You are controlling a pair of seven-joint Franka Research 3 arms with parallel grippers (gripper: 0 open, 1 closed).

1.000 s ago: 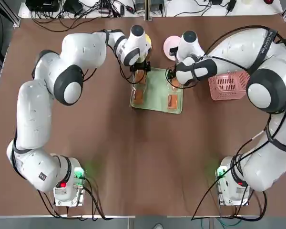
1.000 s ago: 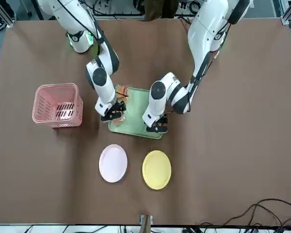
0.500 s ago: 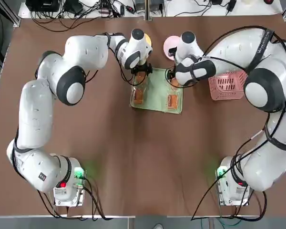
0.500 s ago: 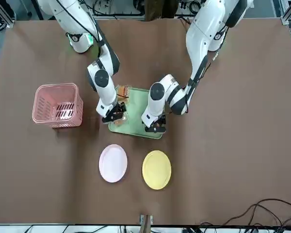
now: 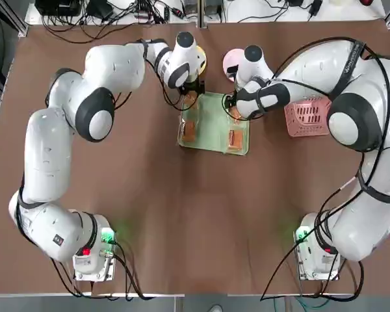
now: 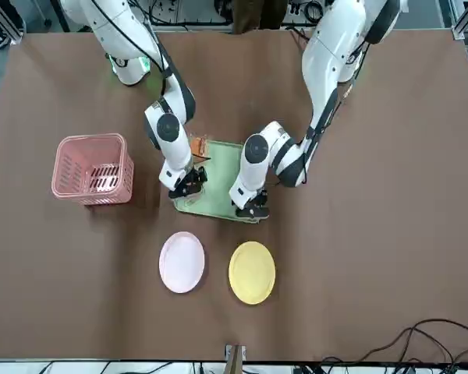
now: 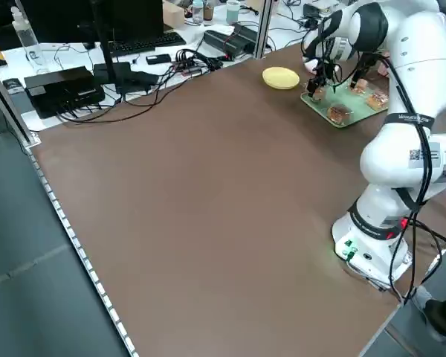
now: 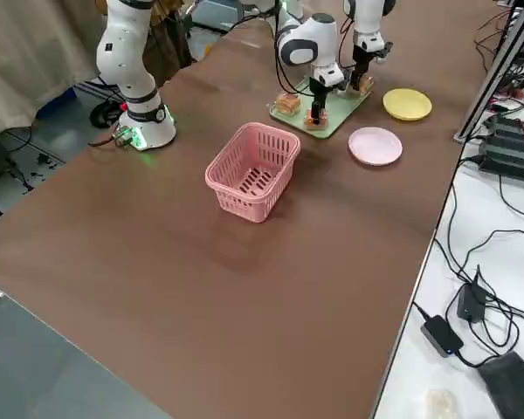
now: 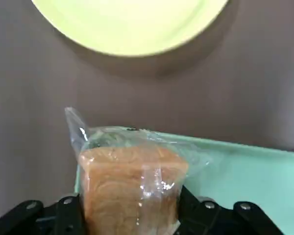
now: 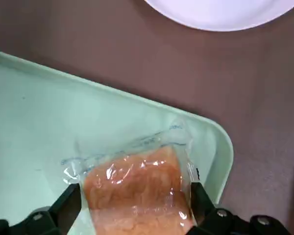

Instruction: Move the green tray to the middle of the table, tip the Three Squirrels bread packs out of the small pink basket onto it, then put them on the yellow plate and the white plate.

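Fingers, left gripper (image 9: 130,215): narrowed onto bread pack (image 9: 132,183) (right unchanged)

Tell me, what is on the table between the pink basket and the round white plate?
Nothing: in the right side view, only bare brown table lies between the pink plastic lattice basket and the small round pinkish-white plate.

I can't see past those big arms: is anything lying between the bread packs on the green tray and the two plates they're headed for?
Nothing visible: only bare table separates the green tray from the white plate and yellow plate.
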